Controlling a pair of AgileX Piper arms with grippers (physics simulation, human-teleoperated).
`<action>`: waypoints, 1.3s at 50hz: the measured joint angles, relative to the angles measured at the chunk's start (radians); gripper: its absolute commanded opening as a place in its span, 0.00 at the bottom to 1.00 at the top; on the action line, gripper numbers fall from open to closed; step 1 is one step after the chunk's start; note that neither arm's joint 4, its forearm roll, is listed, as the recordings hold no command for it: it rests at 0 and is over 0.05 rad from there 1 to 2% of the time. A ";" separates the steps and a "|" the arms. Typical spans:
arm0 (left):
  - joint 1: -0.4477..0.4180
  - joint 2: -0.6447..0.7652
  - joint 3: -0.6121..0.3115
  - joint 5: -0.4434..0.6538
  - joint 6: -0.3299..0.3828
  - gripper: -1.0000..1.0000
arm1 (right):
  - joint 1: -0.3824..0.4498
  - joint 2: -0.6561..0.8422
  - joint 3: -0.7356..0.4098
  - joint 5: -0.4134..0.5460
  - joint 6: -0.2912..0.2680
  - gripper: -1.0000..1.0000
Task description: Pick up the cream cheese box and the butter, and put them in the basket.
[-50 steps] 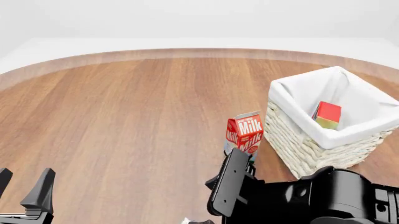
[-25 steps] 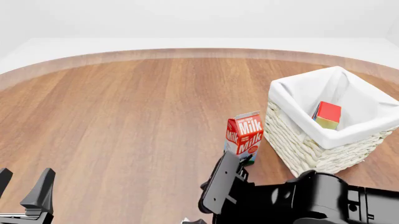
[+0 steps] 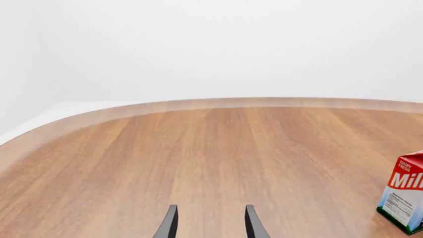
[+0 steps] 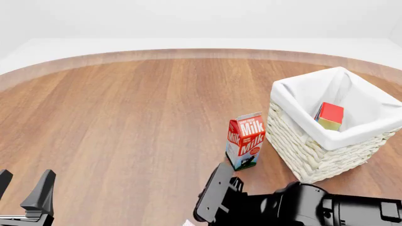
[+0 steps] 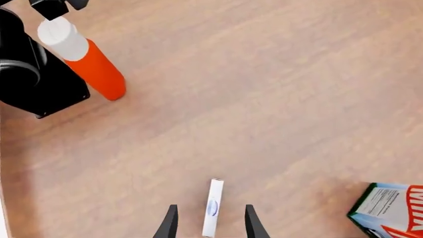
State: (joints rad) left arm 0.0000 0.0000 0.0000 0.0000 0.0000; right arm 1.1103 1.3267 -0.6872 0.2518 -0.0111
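The cream cheese box [image 5: 212, 208] is lying on the bench [image 4: 125, 122] between the parted fingers of the right end effector [image 5: 209, 228], ungripped. The butter [image 4: 330, 116] is sitting inside the basket [image 4: 295, 136]. The left end effector [image 3: 209, 225] is hovering spread and empty.

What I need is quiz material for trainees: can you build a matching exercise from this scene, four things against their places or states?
Things:
1. butter
2. milk carton
3. cream cheese box
4. left tool

Places or states:
a. open, holding nothing
b. inside the basket
c. upright on the table, beside the basket
d. lying on the table, in line with the open right tool

Pairs: 1-b, 2-c, 3-d, 4-a
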 measured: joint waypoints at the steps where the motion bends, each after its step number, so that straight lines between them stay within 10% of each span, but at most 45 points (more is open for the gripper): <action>1: 0.000 0.000 0.000 0.000 0.000 1.00 | -0.001 0.002 0.002 -0.003 0.000 1.00; 65: 0.000 0.000 0.000 0.000 0.000 1.00 | 0.020 0.171 0.051 -0.173 0.066 1.00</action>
State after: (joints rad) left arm 0.0000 0.0000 0.0000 0.0000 0.0000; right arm 1.1308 1.4973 -0.6364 0.0790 0.0546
